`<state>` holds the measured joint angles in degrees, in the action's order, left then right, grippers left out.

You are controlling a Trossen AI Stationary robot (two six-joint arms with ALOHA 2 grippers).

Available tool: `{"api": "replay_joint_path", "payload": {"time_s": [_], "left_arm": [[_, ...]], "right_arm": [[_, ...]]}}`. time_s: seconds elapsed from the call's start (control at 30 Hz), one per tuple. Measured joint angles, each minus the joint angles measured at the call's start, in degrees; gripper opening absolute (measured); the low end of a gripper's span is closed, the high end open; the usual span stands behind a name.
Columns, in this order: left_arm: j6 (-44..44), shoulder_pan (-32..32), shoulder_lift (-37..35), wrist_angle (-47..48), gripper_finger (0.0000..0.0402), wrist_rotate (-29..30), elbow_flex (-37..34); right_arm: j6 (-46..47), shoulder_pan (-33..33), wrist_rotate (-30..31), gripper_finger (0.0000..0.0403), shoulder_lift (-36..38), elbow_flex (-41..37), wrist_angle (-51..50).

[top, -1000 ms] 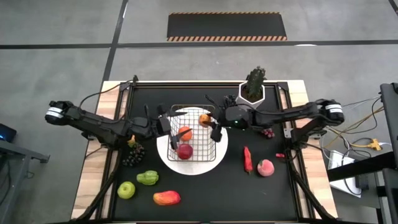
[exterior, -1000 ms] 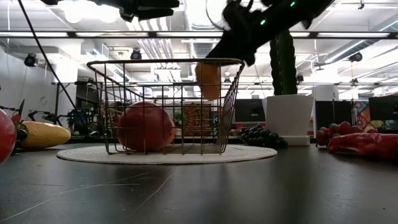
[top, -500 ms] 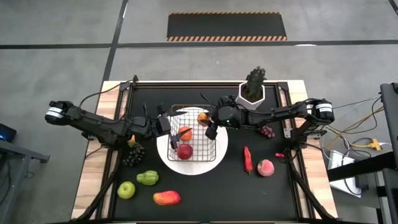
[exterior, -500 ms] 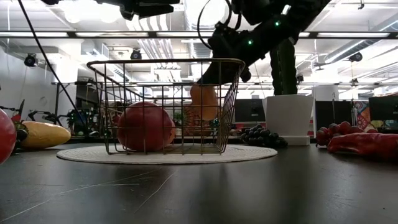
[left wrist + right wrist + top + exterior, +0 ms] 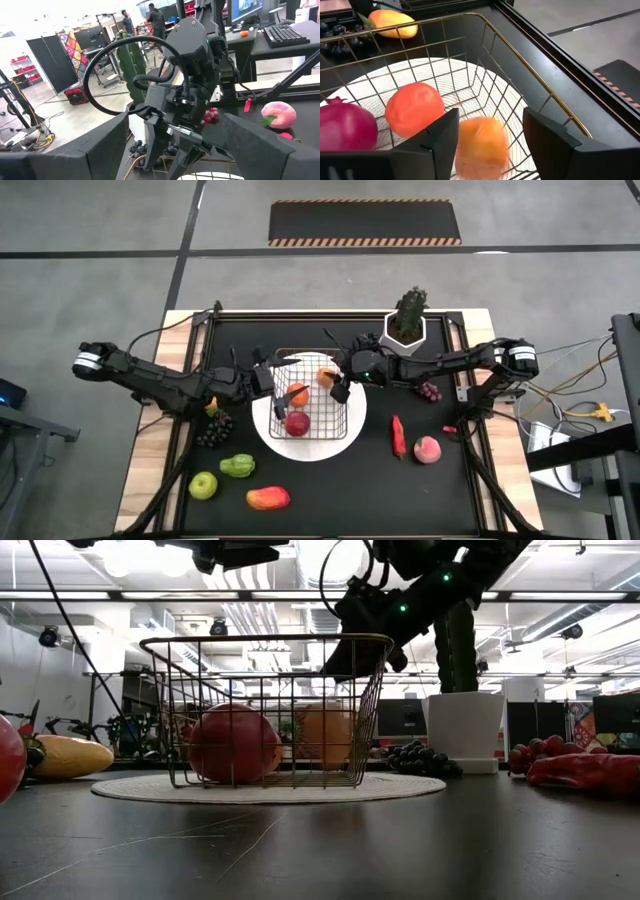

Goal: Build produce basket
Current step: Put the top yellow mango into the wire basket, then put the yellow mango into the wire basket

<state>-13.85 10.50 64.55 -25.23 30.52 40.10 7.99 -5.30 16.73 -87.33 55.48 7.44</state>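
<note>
Grey concrete floor surrounds the black worktop (image 5: 330, 480), where a round white plate (image 5: 275, 435) carries the basket (image 5: 345, 412) near the middle. Inside the basket lie a dark red fruit (image 5: 297, 424), a red-orange fruit (image 5: 298, 394) and an orange fruit (image 5: 326, 376); in the low view the orange fruit sits on the basket's floor by the wall on the potted-plant side, clear of the fingers above it. The right end effector (image 5: 338, 388) hangs over that corner of the basket, its jaws parted with nothing between them, and the right wrist view shows the orange fruit (image 5: 481, 145) loose below the gap between its two dark fingers (image 5: 547, 142). The left end effector (image 5: 262, 376) hovers at the basket's opposite edge, jaws wide and empty. Outside the basket, dark grapes (image 5: 213, 430), a green pepper (image 5: 238, 466), a green apple (image 5: 204, 485) and a mango (image 5: 268, 498) lie on the left arm's side. A red chili (image 5: 398, 435), a peach (image 5: 428, 450) and red grapes (image 5: 430, 392) lie on the right arm's side, with a potted plant (image 5: 407, 322) at the far edge.
</note>
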Motion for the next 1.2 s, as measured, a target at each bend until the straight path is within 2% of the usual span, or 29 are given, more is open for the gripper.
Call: {"api": "replay_joint_path", "payload": {"time_s": [0.3, 0.73, 0.87, 0.97, 1.2], "left_arm": [[2.0, 0.0, 0.0, 0.1, 0.0301, 0.0, 0.0], [20.3, 0.2, 0.0, 6.5, 0.0301, 0.0, 0.3], [28.2, 0.2, 0.0, 16.8, 0.0301, 2.3, 2.4], [34.8, 0.2, 0.0, 30.4, 0.0301, 4.7, 5.6], [51.9, 0.1, 0.1, 60.7, 0.0301, 5.0, 13.3]], "right_arm": [[0.4, 0.0, -0.1, 0.0228, 0.5, 0.0, -0.8], [-3.9, 2.2, -0.2, 0.0226, 12.5, 1.0, -13.1], [-5.7, 4.7, -0.4, 0.0224, 16.2, 0.2, -16.1], [-6.6, 6.8, -0.4, 0.0224, 18.3, -0.8, -16.1], [-7.5, 9.5, -0.3, 0.0221, 20.4, -2.2, -16.1]]}}
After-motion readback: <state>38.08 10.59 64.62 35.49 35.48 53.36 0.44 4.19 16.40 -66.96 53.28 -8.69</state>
